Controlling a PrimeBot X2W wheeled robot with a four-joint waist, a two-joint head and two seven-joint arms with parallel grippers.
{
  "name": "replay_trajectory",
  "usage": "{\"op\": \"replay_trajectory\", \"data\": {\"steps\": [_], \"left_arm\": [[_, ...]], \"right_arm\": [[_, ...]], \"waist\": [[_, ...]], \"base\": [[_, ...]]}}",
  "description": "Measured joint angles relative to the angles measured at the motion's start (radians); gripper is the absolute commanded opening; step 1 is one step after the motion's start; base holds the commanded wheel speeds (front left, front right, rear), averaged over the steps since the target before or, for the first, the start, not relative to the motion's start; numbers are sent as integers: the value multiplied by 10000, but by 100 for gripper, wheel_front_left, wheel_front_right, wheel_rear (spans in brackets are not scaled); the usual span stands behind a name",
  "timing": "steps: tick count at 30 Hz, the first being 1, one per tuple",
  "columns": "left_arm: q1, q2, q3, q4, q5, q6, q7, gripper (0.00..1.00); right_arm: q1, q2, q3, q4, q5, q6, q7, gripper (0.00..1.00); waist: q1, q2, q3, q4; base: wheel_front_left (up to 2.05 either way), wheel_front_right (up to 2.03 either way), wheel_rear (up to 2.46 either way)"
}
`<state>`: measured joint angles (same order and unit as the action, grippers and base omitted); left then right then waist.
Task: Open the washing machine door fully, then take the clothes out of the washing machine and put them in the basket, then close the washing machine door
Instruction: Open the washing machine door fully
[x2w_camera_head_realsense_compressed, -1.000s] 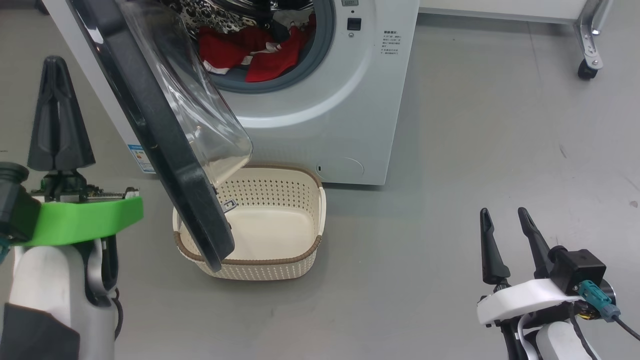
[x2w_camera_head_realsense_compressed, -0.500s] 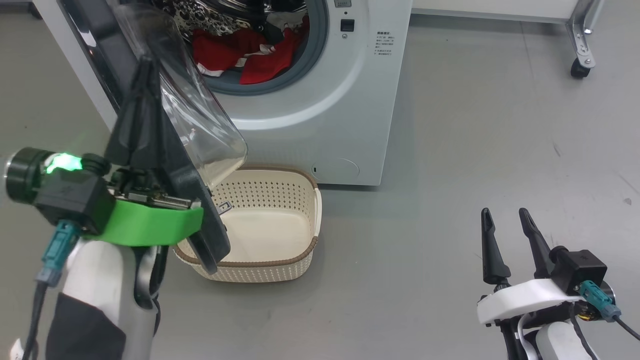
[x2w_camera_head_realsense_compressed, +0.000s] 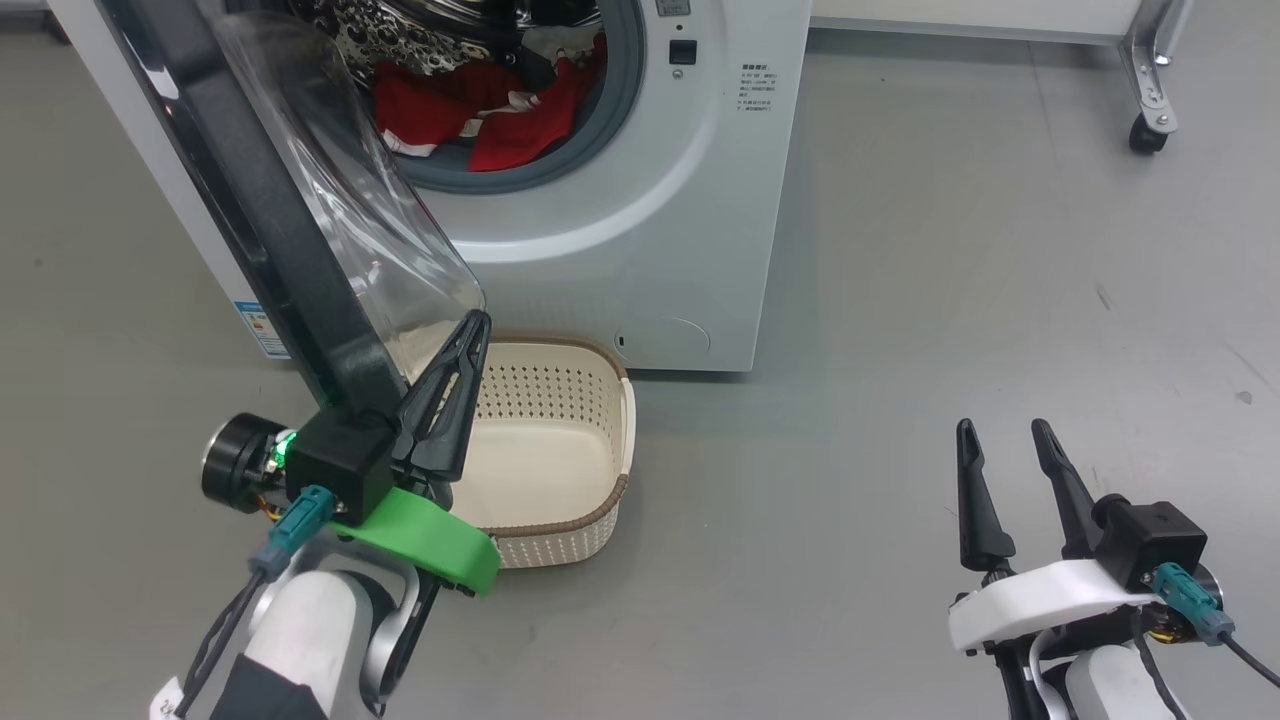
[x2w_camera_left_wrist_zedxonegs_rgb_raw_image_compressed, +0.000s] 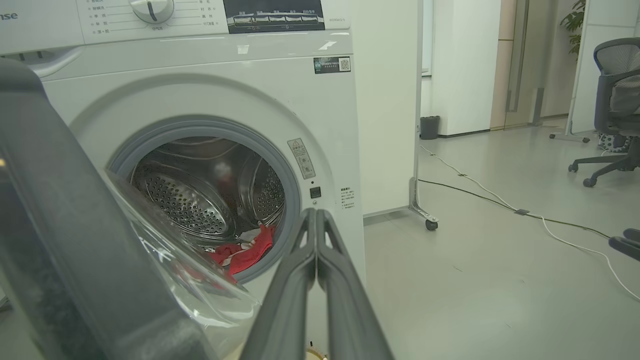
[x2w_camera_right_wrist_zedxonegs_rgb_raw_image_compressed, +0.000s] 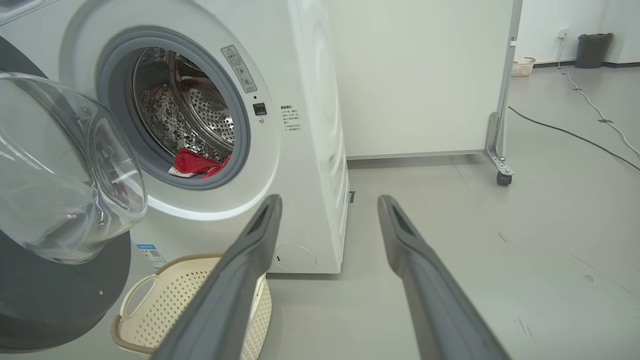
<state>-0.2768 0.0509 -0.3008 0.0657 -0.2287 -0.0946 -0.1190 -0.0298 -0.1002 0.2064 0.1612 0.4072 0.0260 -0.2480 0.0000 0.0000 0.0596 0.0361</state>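
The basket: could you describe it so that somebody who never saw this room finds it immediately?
Find the white washing machine on the grey floor. The basket sits just in front of it, partly below its open door. Cream perforated sides and a brown woven-look rim set it apart from the smooth white machine and black-rimmed door.

Office-like lab: swivel chair (x2w_camera_left_wrist_zedxonegs_rgb_raw_image_compressed: 617, 90), wheeled partition (x2w_camera_right_wrist_zedxonegs_rgb_raw_image_compressed: 425, 75), floor cables (x2w_camera_left_wrist_zedxonegs_rgb_raw_image_compressed: 521, 212)

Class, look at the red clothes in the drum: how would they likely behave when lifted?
The clothes lie crumpled and folded, so probably floppy, draping when lifted. They overlap in one heap, so one may drag another along.
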Motion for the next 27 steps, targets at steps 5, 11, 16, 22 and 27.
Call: {"op": "replay_trajectory", "data": {"steps": [5,11,16,22,27], "left_arm": [[254,-2,-176,562,-173,-27,405,0],[317,-8,-165,957,-360,-61,537,0],[322,-12,-6,1344,-443,29,652,0],[359,-17,159,1862,-516,219,788,0],[359,-25,353,2034,-589,418,794,0]], "right_arm": [[-1,50,-19,61,-92,81,0,100],[-1,52,-119,67,-151,81,0,100],[1,75,-165,88,-226,84,0,100],[1,105,-194,100,-245,167,0,100],[1,138,-247,104,-311,171,0,100]], "waist": [[0,0,-6,-123],[0,0,8,-214],[0,0,49,-272],[0,0,104,-306],[0,0,155,-304]], "base": [[0,0,0],[0,0,0],[0,0,0],[0,0,0],[0,0,0]]}}
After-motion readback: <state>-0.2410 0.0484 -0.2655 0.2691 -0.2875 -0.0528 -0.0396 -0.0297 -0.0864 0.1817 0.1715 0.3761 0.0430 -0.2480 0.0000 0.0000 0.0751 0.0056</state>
